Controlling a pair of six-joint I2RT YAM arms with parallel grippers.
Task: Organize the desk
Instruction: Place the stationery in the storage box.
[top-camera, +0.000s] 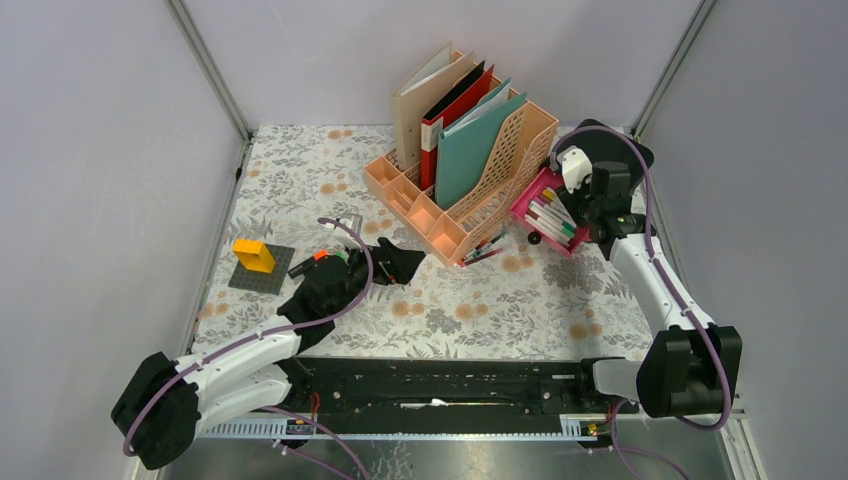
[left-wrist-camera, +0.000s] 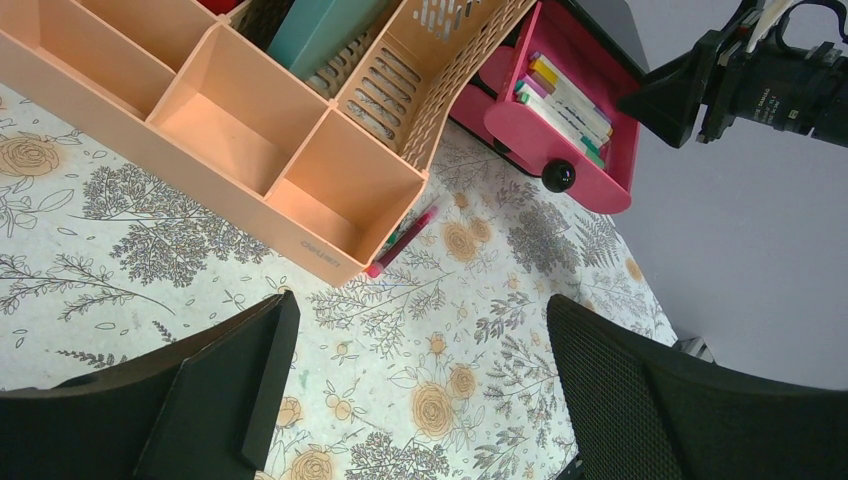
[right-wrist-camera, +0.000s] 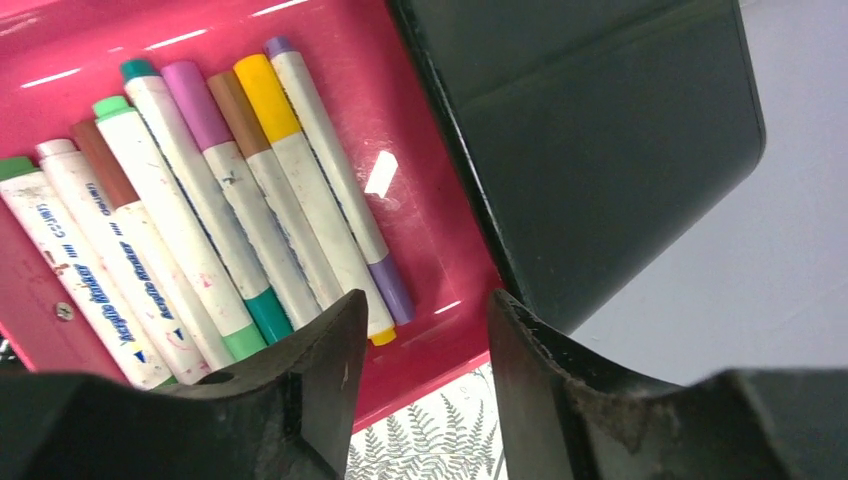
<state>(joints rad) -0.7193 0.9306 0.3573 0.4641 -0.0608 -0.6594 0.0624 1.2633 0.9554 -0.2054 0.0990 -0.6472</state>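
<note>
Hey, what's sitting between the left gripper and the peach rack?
Mostly bare desk. The left wrist view shows only flowered cloth between the open left gripper and the rack, plus a red pen lying against the rack's near corner.

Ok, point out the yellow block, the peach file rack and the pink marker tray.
yellow block (top-camera: 253, 255), top external view, its upper face.
peach file rack (left-wrist-camera: 225, 140), left wrist view, floor of an empty front compartment.
pink marker tray (right-wrist-camera: 425, 220), right wrist view, bare pink floor.

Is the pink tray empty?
No, the pink tray holds a row of markers lying side by side.
</note>
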